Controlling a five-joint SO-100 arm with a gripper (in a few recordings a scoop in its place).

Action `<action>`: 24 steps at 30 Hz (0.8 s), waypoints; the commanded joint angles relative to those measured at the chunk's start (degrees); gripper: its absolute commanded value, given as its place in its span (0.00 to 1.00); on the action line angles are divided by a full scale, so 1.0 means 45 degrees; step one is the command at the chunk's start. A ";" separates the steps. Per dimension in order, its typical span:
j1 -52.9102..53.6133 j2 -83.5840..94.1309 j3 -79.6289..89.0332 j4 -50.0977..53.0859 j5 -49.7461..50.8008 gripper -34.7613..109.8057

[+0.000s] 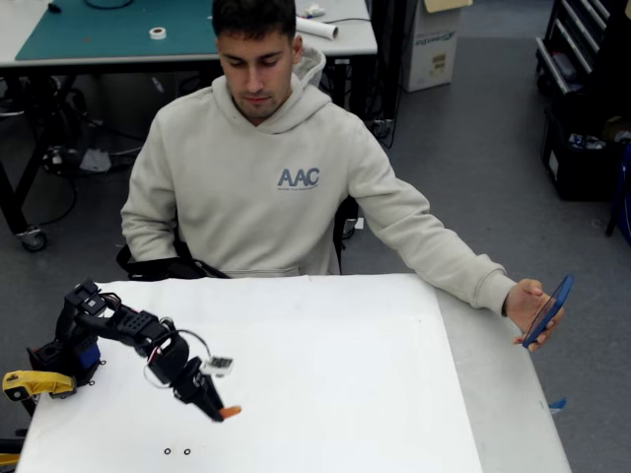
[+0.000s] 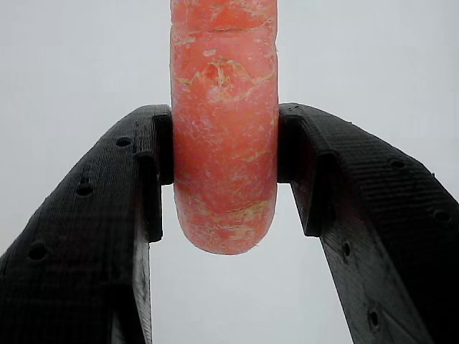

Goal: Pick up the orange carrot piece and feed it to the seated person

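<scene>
The orange carrot piece fills the middle of the wrist view, pinched between my two black fingers, with white table behind it. In the fixed view the carrot piece pokes out of my gripper, which is shut on it low over the front left of the white table. The seated person in a beige hoodie sits behind the table's far edge, head bowed, well beyond the gripper.
The person's hand holds a blue phone over the table's right side. A yellow clamp handle sits at my arm's base on the left. Two small dark rings lie near the front edge.
</scene>
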 commanded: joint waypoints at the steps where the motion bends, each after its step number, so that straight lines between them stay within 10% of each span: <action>1: -0.0684 0.0469 -0.3164 0.0000 -0.0117 0.22; 24: -0.7148 -0.0078 -1.3965 -0.0020 -0.0117 0.22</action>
